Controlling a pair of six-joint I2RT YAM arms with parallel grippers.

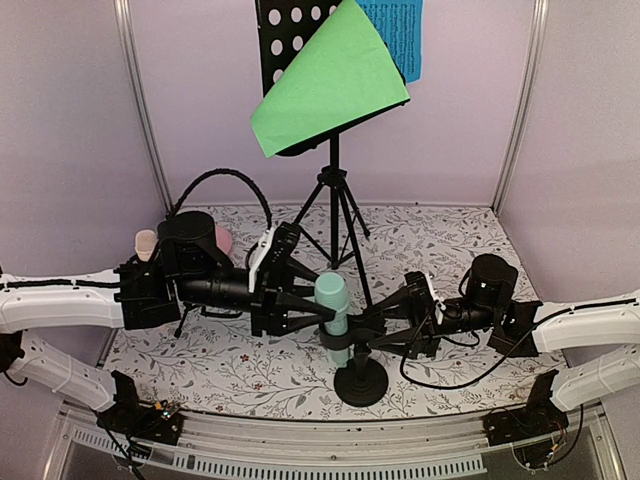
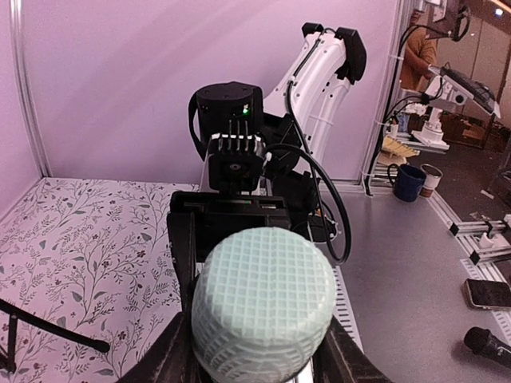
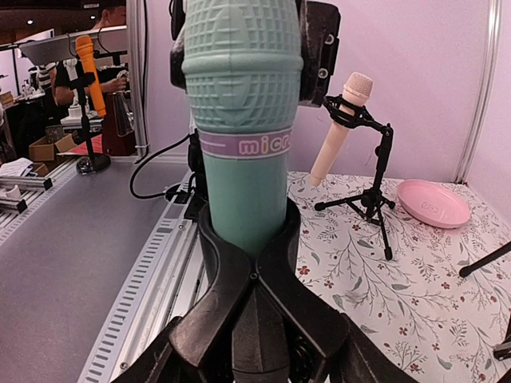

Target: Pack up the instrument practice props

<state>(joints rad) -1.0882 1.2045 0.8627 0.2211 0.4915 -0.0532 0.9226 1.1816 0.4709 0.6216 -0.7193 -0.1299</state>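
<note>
The mint microphone (image 1: 332,300) stands upright in a black clip (image 3: 249,267) on a stand with a round black base (image 1: 360,385). My left gripper (image 1: 320,313) is shut on the microphone's upper body; its meshed head (image 2: 263,299) fills the left wrist view between my fingers. My right gripper (image 1: 374,326) is closing on the clip just under the microphone (image 3: 243,120). The beige microphone (image 3: 339,128) sits on a small black tripod (image 3: 371,195). The black perforated music rack (image 1: 290,40) holds a green sheet (image 1: 325,85) and a blue sheet (image 1: 400,35).
A pink dish (image 3: 435,203) lies on the floral mat beyond the beige microphone. The rack's tripod legs (image 1: 335,215) stand just behind the grippers. Purple walls close the back and sides. A metal rail (image 1: 320,450) runs along the near edge.
</note>
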